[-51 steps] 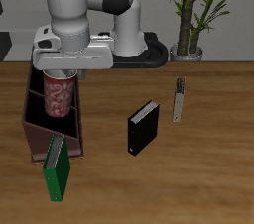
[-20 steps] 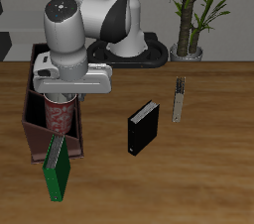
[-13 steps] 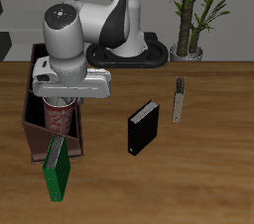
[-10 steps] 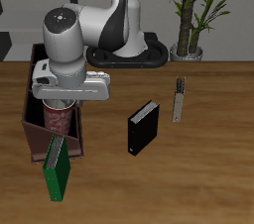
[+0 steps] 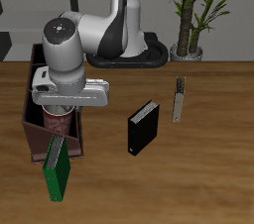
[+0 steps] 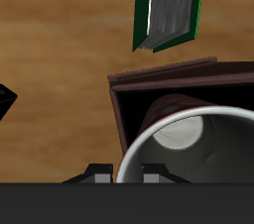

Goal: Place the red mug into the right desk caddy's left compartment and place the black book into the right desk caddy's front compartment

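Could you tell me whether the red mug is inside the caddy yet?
Partly in: the red mug, upright, has its lower part between the right desk caddy walls, under the gripper.

Simulated office or study desk setup, not a real room. Wooden table (image 5: 198,159) with plain rendered wood grain. Desk items on it: dark wooden desk caddy (image 5: 34,129), green book (image 5: 57,168) standing just off the caddy's front end, black book (image 5: 143,126) standing upright, a small grey object (image 5: 179,99) lying farther back. Potted plant (image 5: 190,10) behind the table. Dark shelf-like furniture (image 5: 5,40) shows at the back edge, blurry.
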Available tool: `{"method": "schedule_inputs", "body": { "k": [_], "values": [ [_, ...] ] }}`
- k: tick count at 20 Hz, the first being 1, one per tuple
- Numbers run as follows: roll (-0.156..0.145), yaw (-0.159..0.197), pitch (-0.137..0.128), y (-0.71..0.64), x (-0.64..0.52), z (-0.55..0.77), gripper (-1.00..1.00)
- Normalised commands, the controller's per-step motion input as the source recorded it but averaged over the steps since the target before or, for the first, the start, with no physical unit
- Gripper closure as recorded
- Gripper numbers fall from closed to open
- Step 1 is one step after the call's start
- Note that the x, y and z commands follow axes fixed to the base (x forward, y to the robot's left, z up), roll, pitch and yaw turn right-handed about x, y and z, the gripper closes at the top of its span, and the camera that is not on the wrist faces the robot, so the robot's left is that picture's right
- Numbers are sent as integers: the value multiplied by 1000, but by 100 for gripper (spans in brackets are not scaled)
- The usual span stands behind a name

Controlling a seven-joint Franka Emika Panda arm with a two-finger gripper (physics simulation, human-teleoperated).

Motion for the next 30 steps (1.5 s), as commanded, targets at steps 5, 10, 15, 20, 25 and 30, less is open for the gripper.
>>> {"method": "schedule_inputs", "body": {
  "k": [5,10,15,20,25,30],
  "values": [
    [-14,-3,23,-77,53,-164,100],
    [-8,-24,29,-51,3,-168,100],
    [-25,-3,6,-83,-3,-43,-100],
    [-19,3,-7,-22,-33,39,-100],
    [2,25,-28,93,-88,152,-100],
    [-16,46,-47,132,-104,214,-100]
  ]
}}
